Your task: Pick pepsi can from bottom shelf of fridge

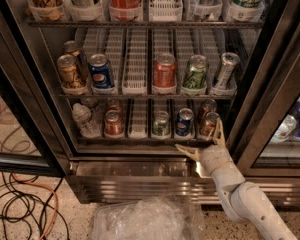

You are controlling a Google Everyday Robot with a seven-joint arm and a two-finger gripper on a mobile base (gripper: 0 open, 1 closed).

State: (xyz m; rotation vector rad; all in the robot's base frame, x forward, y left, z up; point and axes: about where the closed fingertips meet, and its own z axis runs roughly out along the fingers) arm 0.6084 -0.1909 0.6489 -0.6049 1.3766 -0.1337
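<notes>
- My pincer [202, 140] sits low at the right front of the fridge [35, 89], just outside the bottom shelf [140, 140]. Its two pale fingers are spread wide and hold nothing.
- One finger [185, 149] points left along the shelf's front rail. The other points up, its tip overlapping a copper-brown can [209, 124] at the right end of the row.
- The pepsi can [184, 122] stands upright at the front of its lane on the bottom shelf, just above and between the two fingertips, touching neither.
- It is closely flanked by a green can [161, 124] on its left and the copper-brown can on its right.
- Further left come a bare white lane tray [139, 119], a red can [113, 124] and a clear bottle [83, 120].
- The middle shelf [140, 96] runs close above the can tops.
- A black door post [250, 114] stands just right of the pincer.
- Below the rail is the ribbed steel base panel [130, 184], with a crumpled plastic bag [145, 218] on the floor in front.
</notes>
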